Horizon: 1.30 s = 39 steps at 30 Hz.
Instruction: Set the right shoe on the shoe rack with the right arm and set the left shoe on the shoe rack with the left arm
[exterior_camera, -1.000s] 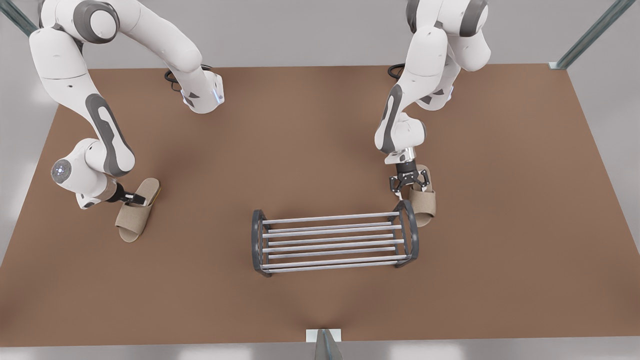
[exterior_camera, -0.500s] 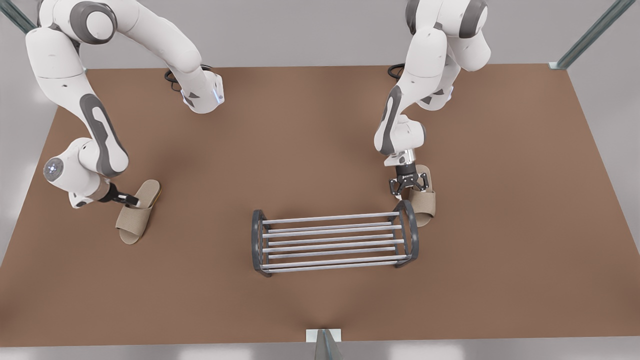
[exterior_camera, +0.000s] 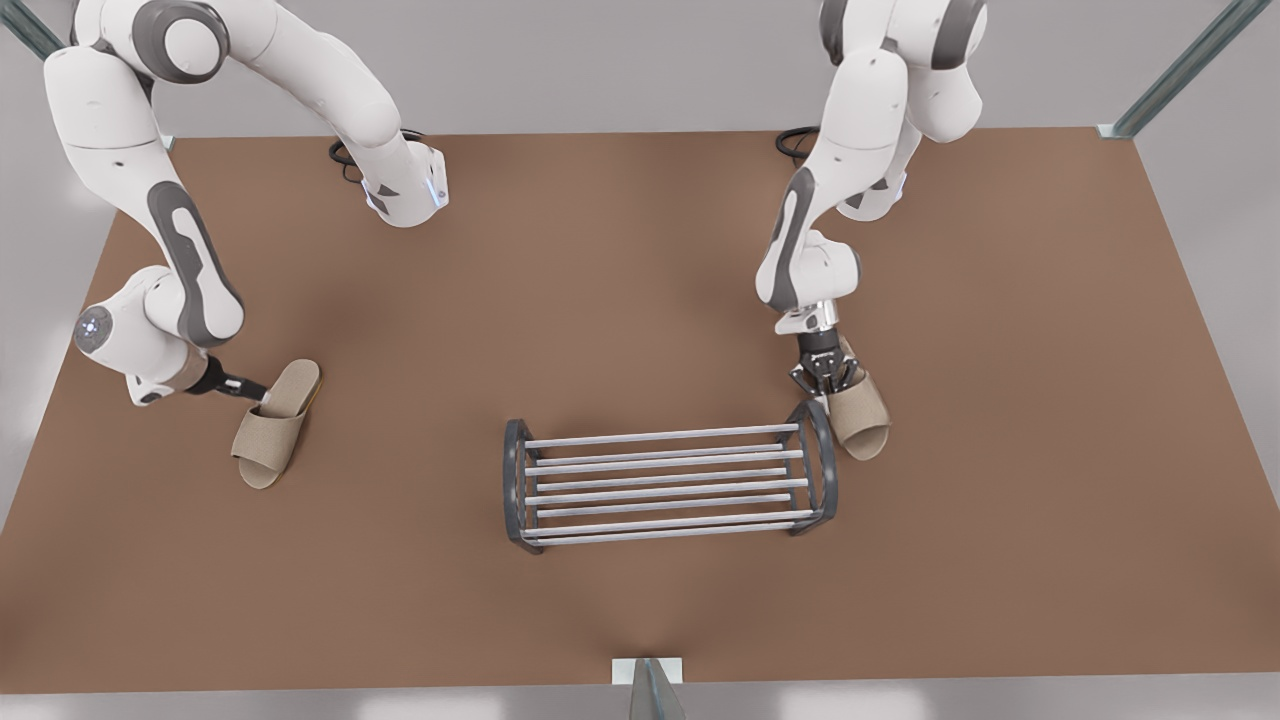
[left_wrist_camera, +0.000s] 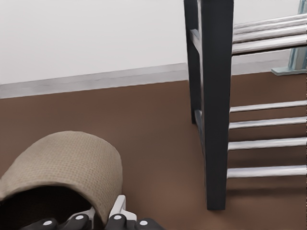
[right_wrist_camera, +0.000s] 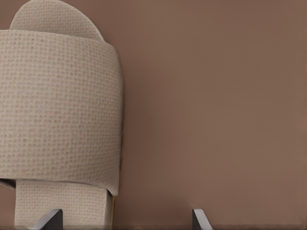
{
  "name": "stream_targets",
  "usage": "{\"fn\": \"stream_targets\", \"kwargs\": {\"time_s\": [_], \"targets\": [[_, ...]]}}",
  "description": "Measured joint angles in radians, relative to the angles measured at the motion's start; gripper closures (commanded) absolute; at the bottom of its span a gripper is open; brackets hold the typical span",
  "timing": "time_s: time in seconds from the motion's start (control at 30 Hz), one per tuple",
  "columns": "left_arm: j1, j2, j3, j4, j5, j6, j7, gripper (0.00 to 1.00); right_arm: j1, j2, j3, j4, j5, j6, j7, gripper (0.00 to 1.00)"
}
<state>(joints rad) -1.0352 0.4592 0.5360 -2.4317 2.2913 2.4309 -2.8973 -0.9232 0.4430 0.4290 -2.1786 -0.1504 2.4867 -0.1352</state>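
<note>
The shoe rack [exterior_camera: 660, 436], silver bars between dark grey end frames, stands at the table's middle front. One beige slipper [exterior_camera: 864, 417] lies beside the rack's end on the front view's right. My left gripper [exterior_camera: 824, 379] is shut on its strap edge; the left wrist view shows that slipper [left_wrist_camera: 67, 163] pinched at the strap, close to the rack's end frame [left_wrist_camera: 217, 96]. Another beige slipper [exterior_camera: 272, 425] lies far to the front view's left. My right gripper [exterior_camera: 260, 396] stands open at its side, its fingers straddling the edge of the slipper [right_wrist_camera: 57, 105].
The brown table [exterior_camera: 640, 260] stretches wide around the rack. Both arm bases with dark cables [exterior_camera: 345, 160] sit along the far edge. A metal post [exterior_camera: 650, 690] rises at the middle of the near edge.
My left gripper closed its wide-open fingers onto the slipper strap, and that slipper's toe swung slightly toward the front view's right. The right arm's wrist shifted a little toward the front view's left.
</note>
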Motion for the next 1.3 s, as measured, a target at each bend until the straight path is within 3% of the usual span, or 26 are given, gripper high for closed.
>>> {"fn": "stream_targets", "kwargs": {"time_s": [0.17,0.33,0.47,0.57,0.63,0.7,0.77,0.83,0.97,1.13,1.23,1.3], "targets": [[0.001,-0.110,0.030,-0.002,0.003,0.022,0.000,0.79,-0.049,-0.009,0.038,-0.014,0.001,-0.009,-0.010,0.00],[0.001,-0.304,0.258,-0.063,0.112,0.055,0.000,0.79,-0.056,-0.007,0.060,-0.012,0.003,-0.015,-0.014,0.00],[0.029,-0.606,0.417,-0.061,0.212,0.100,0.000,0.79,-0.046,0.003,0.060,0.038,0.005,-0.017,-0.017,0.00],[-0.162,-0.724,0.430,0.039,0.122,0.127,0.000,0.79,-0.045,0.015,0.059,0.049,0.005,-0.016,-0.019,0.00],[-0.360,-0.685,0.432,0.178,-0.048,0.138,0.000,0.79,-0.044,0.025,0.059,0.050,0.005,-0.015,-0.020,0.00],[-0.453,-0.533,0.433,0.308,-0.220,0.154,0.001,0.79,-0.043,0.038,0.059,0.051,0.005,-0.011,-0.021,0.00],[-0.493,-0.346,0.431,0.414,-0.371,0.183,0.001,0.79,-0.037,0.052,0.059,0.059,0.004,-0.006,-0.022,0.00],[-0.425,-0.212,0.367,0.475,-0.485,0.215,0.001,0.79,-0.032,0.063,0.059,0.067,0.004,-0.002,-0.022,0.00],[-0.159,-0.051,0.137,0.568,-0.590,0.255,0.000,0.79,-0.030,0.067,0.059,0.071,0.006,0.001,-0.026,0.45],[-0.010,0.094,0.000,0.690,-0.629,0.277,0.000,0.79,-0.030,0.067,0.059,0.072,0.006,0.001,-0.031,0.60],[0.027,0.160,-0.025,0.725,-0.636,0.283,0.000,0.79,-0.031,0.067,0.059,0.072,0.008,0.000,-0.036,0.79],[0.039,0.174,-0.033,0.731,-0.637,0.286,0.000,0.79,-0.032,0.066,0.059,0.072,0.008,0.000,-0.043,0.79]]}}
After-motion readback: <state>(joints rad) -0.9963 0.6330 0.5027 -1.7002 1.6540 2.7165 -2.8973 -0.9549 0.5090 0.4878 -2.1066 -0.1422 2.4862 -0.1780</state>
